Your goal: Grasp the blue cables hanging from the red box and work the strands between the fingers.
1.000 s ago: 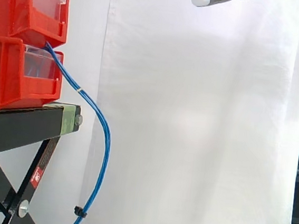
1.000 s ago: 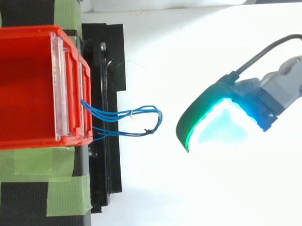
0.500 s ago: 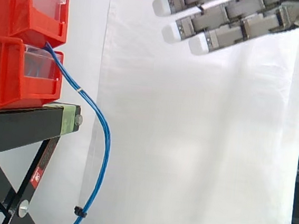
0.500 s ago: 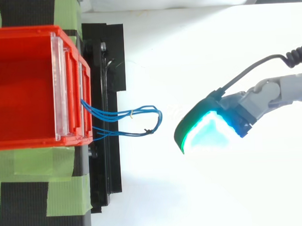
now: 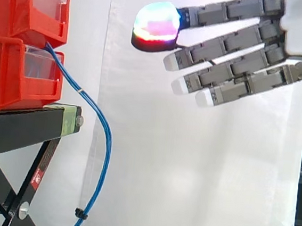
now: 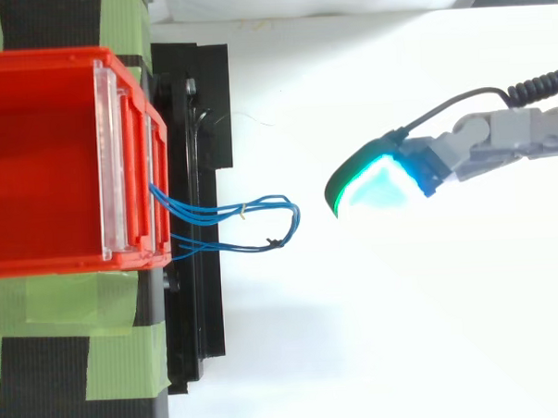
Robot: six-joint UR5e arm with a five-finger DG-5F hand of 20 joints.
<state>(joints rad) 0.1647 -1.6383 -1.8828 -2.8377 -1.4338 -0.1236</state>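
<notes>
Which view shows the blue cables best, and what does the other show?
The side view: there the blue cables hang in a long curve from the red bins down past the black stand. The top view looks down along them, so they appear as short loops before the bins.

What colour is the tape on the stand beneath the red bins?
Light green tape, clearest in the top view.

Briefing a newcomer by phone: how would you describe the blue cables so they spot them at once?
Find the stacked red bins on the black stand. Blue cables emerge from the bins' front and droop past the stand's edge: the only thin blue strands, with a black tie.
</notes>
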